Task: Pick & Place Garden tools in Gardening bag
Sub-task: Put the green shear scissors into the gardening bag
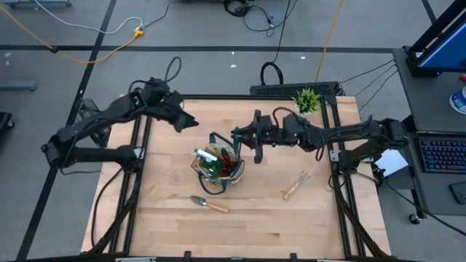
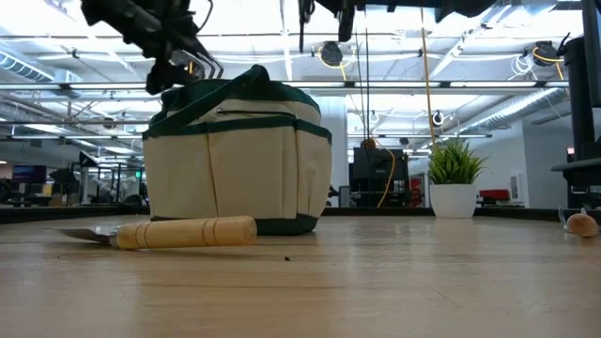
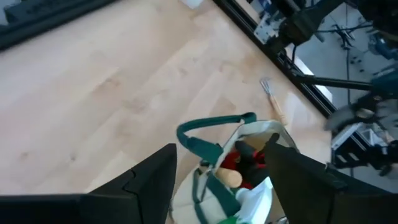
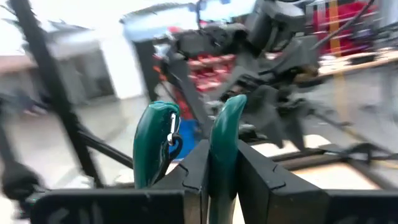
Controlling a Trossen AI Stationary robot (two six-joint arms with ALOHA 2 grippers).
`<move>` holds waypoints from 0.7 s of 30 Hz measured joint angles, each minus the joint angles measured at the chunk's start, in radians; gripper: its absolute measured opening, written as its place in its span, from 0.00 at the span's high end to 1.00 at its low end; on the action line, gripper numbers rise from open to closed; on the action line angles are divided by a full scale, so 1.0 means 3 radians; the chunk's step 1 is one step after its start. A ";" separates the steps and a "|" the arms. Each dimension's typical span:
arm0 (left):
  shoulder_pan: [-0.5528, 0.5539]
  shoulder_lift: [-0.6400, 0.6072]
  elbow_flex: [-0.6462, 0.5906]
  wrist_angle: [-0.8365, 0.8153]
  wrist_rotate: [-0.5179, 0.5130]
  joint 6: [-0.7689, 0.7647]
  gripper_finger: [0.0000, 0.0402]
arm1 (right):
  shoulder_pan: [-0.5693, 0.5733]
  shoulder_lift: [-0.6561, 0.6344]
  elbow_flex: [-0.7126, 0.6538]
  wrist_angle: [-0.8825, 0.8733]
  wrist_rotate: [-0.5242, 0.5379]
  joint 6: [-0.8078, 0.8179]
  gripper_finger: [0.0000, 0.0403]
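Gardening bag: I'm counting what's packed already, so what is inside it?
Inside the gardening bag: a green spray bottle, a red-and-black glove and a wooden handle. Anything lower down is covered.

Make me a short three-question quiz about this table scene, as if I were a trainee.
1. True or false: the right gripper holds the green-handled pruners.
2. Which tools lie on the table outside the gardening bag? A) trowel and hand fork B) spray bottle and glove
3. Fill in: the left gripper is ____ and empty.

Key: 1 true. 2 A: the trowel and the hand fork. 3 open.
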 joint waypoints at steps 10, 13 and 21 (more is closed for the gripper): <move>0.0058 -0.0640 -0.0480 0.0313 -0.0015 0.0049 0.38 | -0.0059 0.0273 0.0001 0.0471 -0.0455 0.0398 0.88; -0.0027 -0.0858 -0.0631 0.0569 -0.0121 -0.0106 0.38 | -0.0079 0.0343 0.0001 0.0568 -0.0564 0.0435 0.88; -0.0641 -0.1184 -0.0833 0.0958 -0.0882 -0.0475 0.38 | -0.0154 0.0459 0.0003 0.0737 -0.0585 0.0330 0.88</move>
